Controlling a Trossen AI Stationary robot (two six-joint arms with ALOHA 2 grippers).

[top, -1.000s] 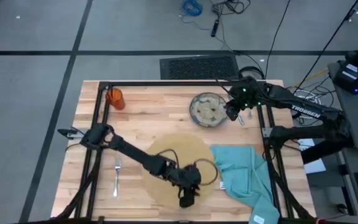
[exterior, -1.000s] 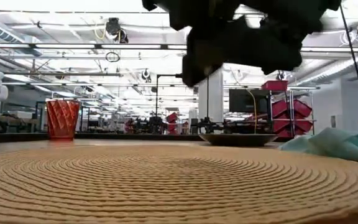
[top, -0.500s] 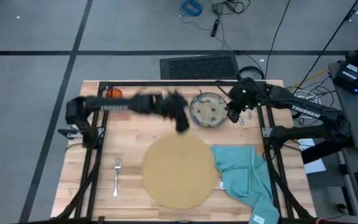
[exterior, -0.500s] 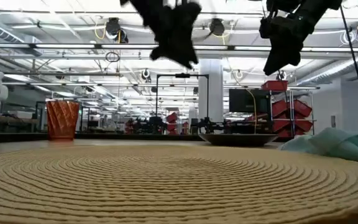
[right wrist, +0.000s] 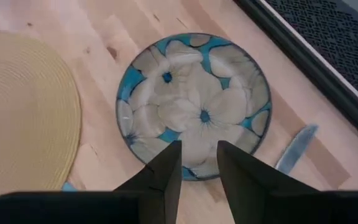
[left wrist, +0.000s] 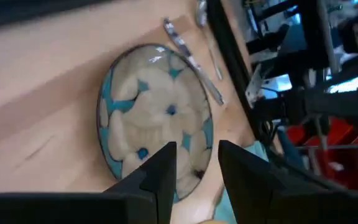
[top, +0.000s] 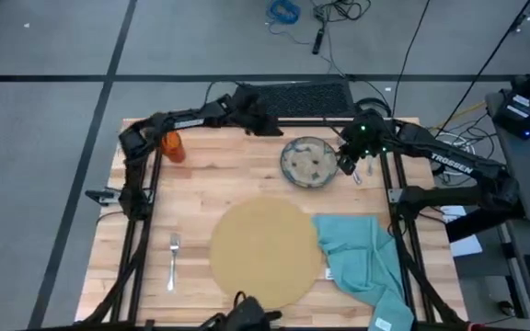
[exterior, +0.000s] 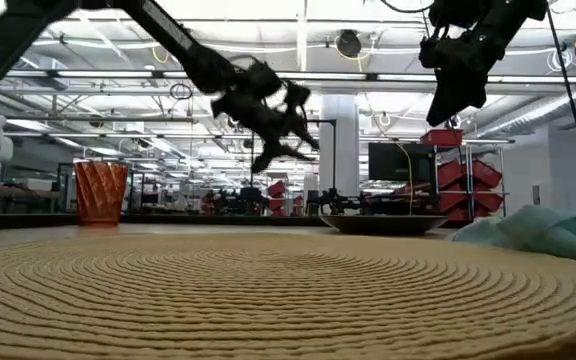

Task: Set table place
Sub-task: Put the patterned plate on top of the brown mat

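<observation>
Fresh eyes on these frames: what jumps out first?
The big round tan mat lies bare at the table's near middle, with the teal napkin crumpled against its right edge. Both arms converge on the flowered plate at the far side: the right gripper hovers at the plate's right rim, the left gripper hangs by the far edge, both open.

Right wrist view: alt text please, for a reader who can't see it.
A round plate with a blue and cream flower pattern lies on the pale wooden table, seen past the open right gripper. The round tan woven mat lies apart from the plate, and a silver knife blade lies beside it.
</observation>
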